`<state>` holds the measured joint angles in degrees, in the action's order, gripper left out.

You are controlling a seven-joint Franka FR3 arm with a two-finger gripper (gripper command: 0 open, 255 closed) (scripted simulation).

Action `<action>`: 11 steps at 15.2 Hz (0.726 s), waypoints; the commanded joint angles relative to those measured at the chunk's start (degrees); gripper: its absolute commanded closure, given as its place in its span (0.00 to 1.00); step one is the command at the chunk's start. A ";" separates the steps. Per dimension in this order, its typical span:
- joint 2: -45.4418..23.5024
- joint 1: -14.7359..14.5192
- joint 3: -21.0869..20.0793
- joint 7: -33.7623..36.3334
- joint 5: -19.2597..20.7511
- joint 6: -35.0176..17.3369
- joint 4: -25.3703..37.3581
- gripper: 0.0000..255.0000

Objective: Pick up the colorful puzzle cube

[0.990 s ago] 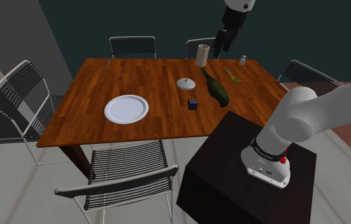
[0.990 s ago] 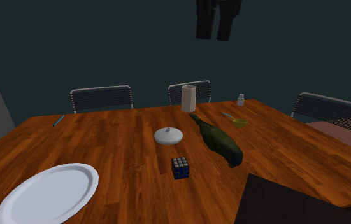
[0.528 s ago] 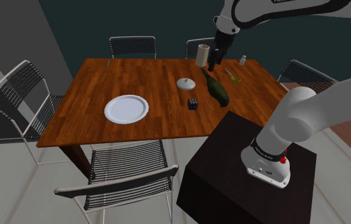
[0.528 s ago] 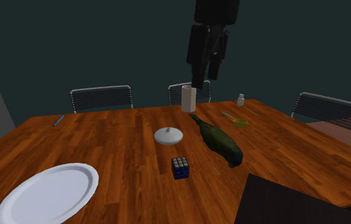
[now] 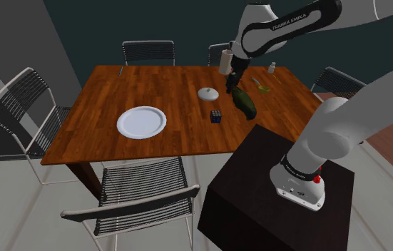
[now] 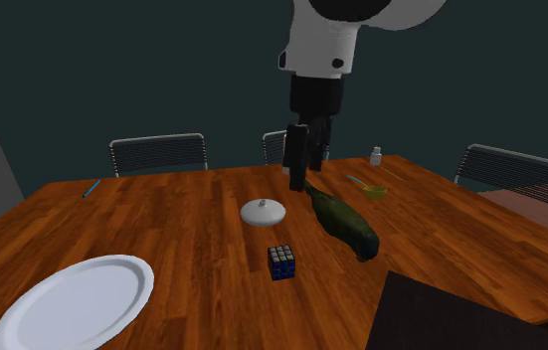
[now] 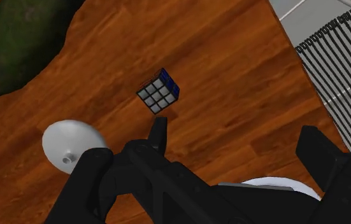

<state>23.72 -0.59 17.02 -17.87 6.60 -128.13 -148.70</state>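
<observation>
Puzzle cube (image 6: 281, 262) sits flat on one face on the wooden table (image 5: 152, 85), toward the stand-side edge. Being a cube, it has no long axis. In the second exterior view it is turned slightly, with a pale-tiled face on top and a blue face toward the camera. Gripper (image 6: 299, 182) hangs above the table, fingers apart, over the neck of a dark green bottle (image 6: 346, 224); it is not touching the cube. The bottle lies on its side, fat end near the cube on the second exterior view's right, apart from it. A small white domed lid (image 6: 264, 211) with a knob lies beyond the cube, also apart. A white plate (image 5: 141, 122) rests well apart on the shoulder view's left. At the far edge are a pale cup (image 5: 225, 60), a small shaker (image 6: 376, 156) and a green dish (image 6: 371, 189). Wire chairs (image 5: 27, 100) ring the table. The stand (image 5: 280, 192) is a dark box, the walls are dark teal and the floor is pale.
</observation>
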 commanded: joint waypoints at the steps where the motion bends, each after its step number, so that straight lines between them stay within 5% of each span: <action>1: -3.71 -0.19 1.51 -2.35 -0.21 -3.68 -0.10 0.00; 6: -15.48 -1.53 4.94 -9.32 -3.65 -12.94 1.43 0.00; 11: -28.51 -2.03 6.22 -19.11 -11.85 -20.54 5.16 0.00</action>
<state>-1.72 -2.41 23.33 -34.89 -3.08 -147.44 -144.99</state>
